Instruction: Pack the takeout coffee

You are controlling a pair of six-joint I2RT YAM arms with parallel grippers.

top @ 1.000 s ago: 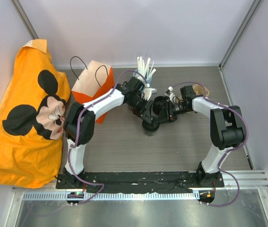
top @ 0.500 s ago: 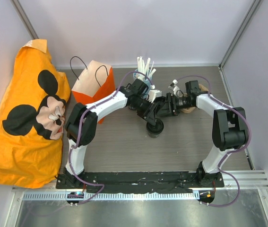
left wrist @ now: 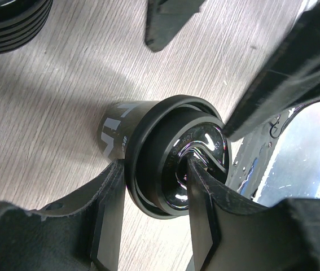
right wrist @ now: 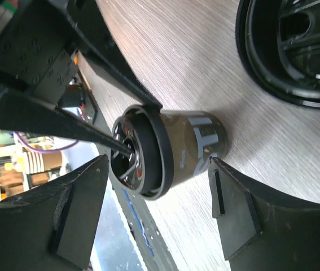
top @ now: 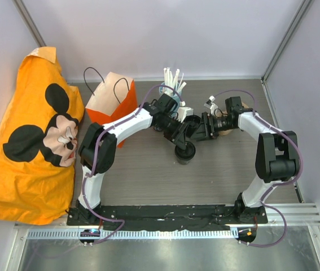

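The takeout coffee cup (top: 185,153) is brown with a black lid and stands upright on the wooden table. My left gripper (top: 181,141) is shut on the lid's rim, one finger (left wrist: 108,214) outside the lid (left wrist: 165,152) and the other finger (left wrist: 205,214) in its recess. My right gripper (top: 198,127) hangs open just right of the cup (right wrist: 196,148), which lies beyond its spread fingers (right wrist: 80,209) without touching either. The orange paper bag (top: 112,104) with black handles stands to the left, behind the left arm.
A holder of white straws (top: 173,82) stands at the back middle. A stack of black lids (right wrist: 295,51) sits close to the cup, and it shows again as the lid stack (left wrist: 13,22). An orange printed cloth (top: 30,135) covers the left side. Grey walls enclose the table.
My right gripper has opened and drawn back to the right, off the cup. The left gripper keeps its hold on the lid, and the cup has stayed in about the same place.
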